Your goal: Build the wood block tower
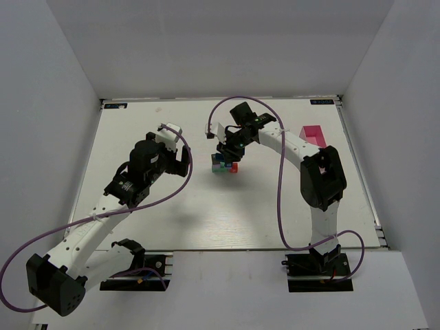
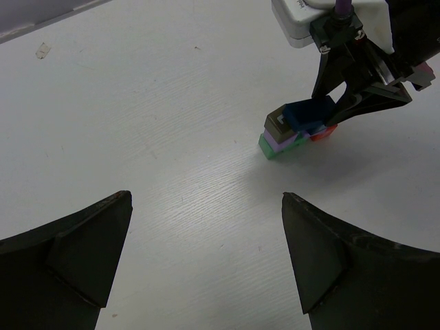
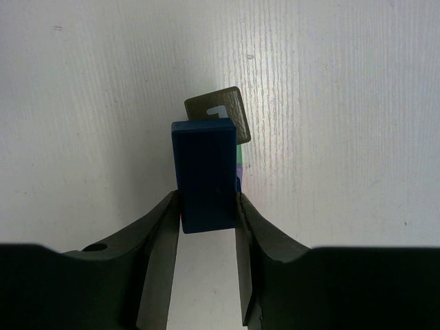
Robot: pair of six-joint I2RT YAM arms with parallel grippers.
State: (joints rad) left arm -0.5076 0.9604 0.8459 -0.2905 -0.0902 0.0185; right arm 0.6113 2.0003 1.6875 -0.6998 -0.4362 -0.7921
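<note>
Two black fingers (image 3: 159, 234) of the right gripper (image 3: 206, 206) press against the long sides of one dark blue rectangular wooden brick (image 3: 204, 165), clamping it. The brick lies level over the tower (image 2: 292, 134), just beside one dark grey square block (image 3: 218, 113) that carries a white mark and sits turned at a slant. Whether the brick rests on the tower or hangs just above it cannot be told.

In the left wrist view the tower shows one green block (image 2: 273, 148) at the bottom, one lilac block (image 2: 282, 139) above it and one red-orange block (image 2: 323, 134) at its right end.

The left gripper (image 2: 206, 199) hangs with its two fingers wide apart and nothing between them, aimed at the tower from the left, well apart from it, with bare white table (image 1: 165, 220) between.

From above, the tower stands slightly above the middle of the frame, far from all four table edges. One pink rectangular box (image 1: 313, 134) lies at the upper right, near the right edge, behind the right arm.
</note>
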